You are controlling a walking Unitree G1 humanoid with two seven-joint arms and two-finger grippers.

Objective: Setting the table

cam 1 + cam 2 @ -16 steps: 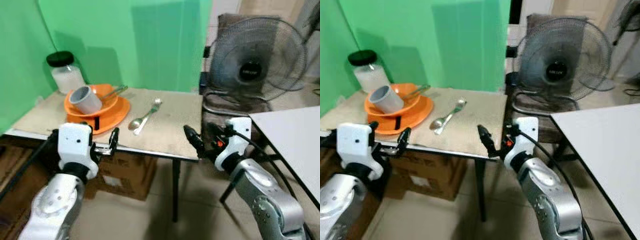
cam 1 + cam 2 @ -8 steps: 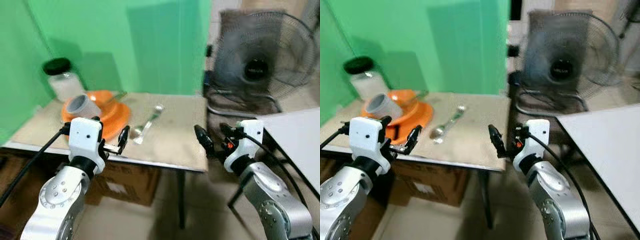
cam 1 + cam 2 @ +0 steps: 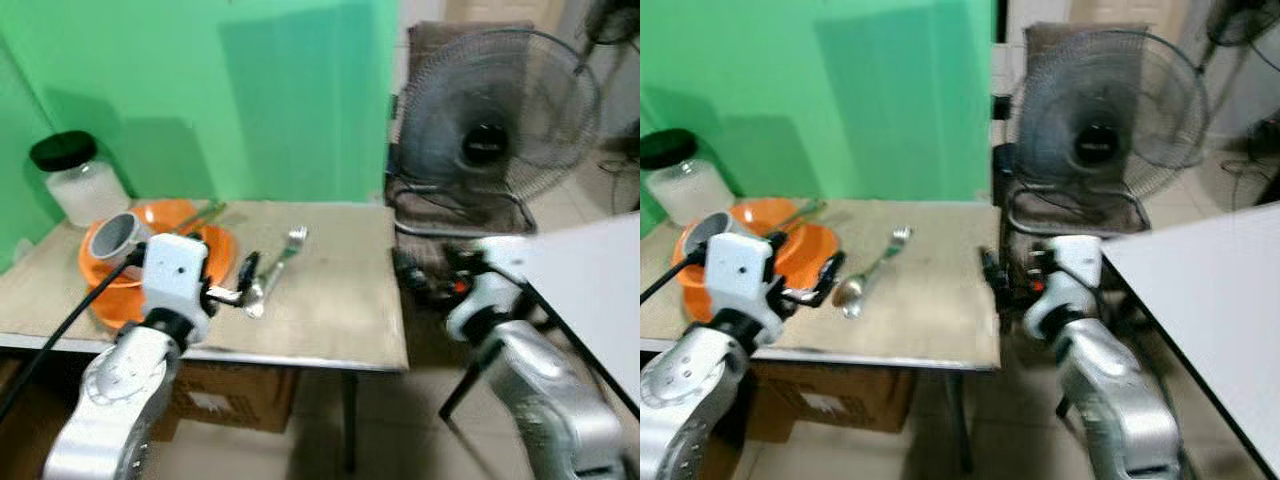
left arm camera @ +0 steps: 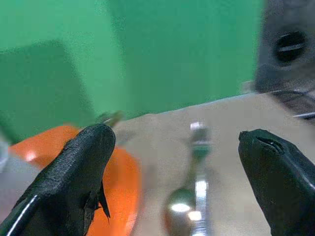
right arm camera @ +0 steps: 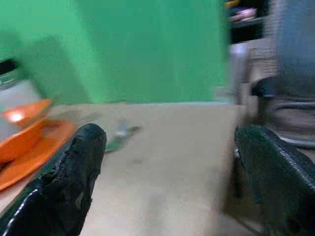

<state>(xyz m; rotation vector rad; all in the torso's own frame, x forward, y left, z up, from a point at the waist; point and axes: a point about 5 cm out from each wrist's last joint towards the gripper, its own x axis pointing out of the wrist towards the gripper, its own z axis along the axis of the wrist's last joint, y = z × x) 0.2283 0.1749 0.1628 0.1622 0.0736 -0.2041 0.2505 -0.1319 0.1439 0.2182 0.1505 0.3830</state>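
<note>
A spoon (image 3: pixel 255 292) and a fork (image 3: pixel 291 243) lie side by side on the beige table (image 3: pixel 340 310), just left of the middle of the left eye view, running from the spoon's bowl near the front up toward the fork's tines. Both look like thin, stiff metal: light, hard and probably slippery, lying so flat on the top that fingers would have to pinch across the narrow handle, near its middle, to lift either cleanly.

To their left, an orange plate (image 3: pixel 216 258) carries an orange bowl (image 3: pixel 165 212), with a grey cup (image 3: pixel 112 238) tipped on its side in it and what seems to be another utensil leaning at the bowl's far rim. The cup and dishes would be heavier and could chip if knocked. A glass jar with a black lid (image 3: pixel 72 180) stands in the upper left of the frame.

The left gripper (image 3: pixel 245 282) hovers just beside the spoon, its fingers (image 4: pixel 81 172) spread wide and holding nothing. The right gripper (image 5: pixel 167 182) sits off the table's right edge, fingers also wide apart and empty. A standing fan (image 3: pixel 495 120) fills the upper right, and a white tabletop (image 3: pixel 590 290) cuts in at the right edge.
</note>
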